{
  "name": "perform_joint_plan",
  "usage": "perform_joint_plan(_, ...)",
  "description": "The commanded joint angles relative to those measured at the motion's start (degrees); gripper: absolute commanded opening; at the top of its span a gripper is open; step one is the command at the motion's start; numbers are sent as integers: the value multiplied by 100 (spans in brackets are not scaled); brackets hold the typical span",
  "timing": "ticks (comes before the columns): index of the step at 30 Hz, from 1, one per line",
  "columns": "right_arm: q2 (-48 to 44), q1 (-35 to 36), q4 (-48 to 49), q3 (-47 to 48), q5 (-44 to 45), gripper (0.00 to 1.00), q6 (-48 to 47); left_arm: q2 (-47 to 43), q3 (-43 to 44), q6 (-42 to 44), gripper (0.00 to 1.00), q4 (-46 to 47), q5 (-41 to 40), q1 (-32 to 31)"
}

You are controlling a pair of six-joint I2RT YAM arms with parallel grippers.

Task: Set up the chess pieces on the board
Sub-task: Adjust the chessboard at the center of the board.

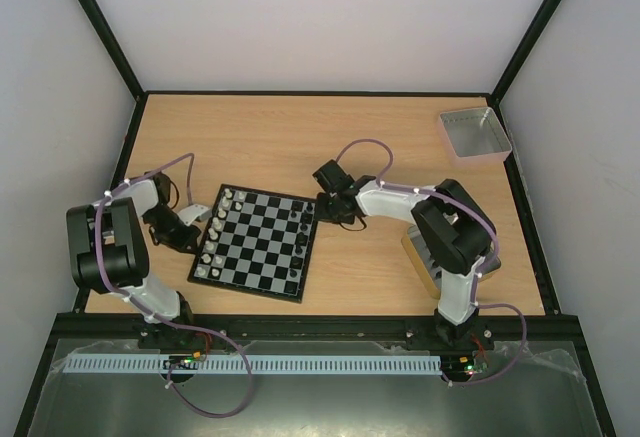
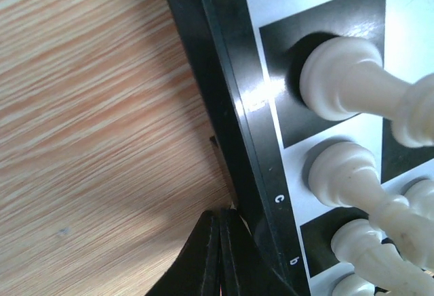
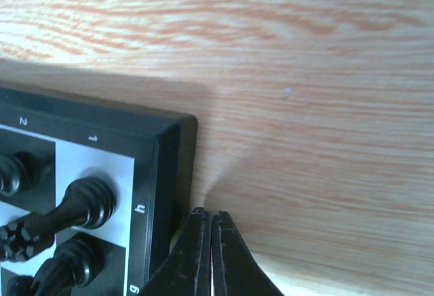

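Note:
The board lies left of the middle of the table. White chess pieces stand along its left side and black chess pieces along its right side. My left gripper is shut and empty, its tips low on the table against the board's black border near the letter c, with white pieces just beyond. My right gripper is shut and empty, its tips on the table beside the board's edge near the h1 corner, next to black pieces.
A grey tin stands at the back right corner. A tan object lies partly under the right arm. A silvery grey tray runs along the near edge, in front of the arm bases. Black frame posts edge the table.

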Motion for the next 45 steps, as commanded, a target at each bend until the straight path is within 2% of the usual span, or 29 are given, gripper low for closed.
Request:
perform_joint_plan(1, 19, -194, -408, -71, 166, 2, -193, 105, 1, -38, 2, -201, 341, -127)
perform_joint_plan(16, -704, -574, -947, -86, 462, 2, -507, 460, 11, -288, 2, 143, 643, -744)
perform_joint_plan(32, -1492, -728, -2543, 1219, 1035, 2, -767, 955, -9, -415, 2, 613, 910, -1295)
perform_joint_plan(41, -2070, -1345, -2739, 782, 1009, 2, -624, 1075, 69, -658, 2, 762, 1011, -1722)
perform_joint_plan(45, -2379, -1405, -3270, 816, 1279, 2, -589, 1033, 106, -822, 2, 858, 916, -1823)
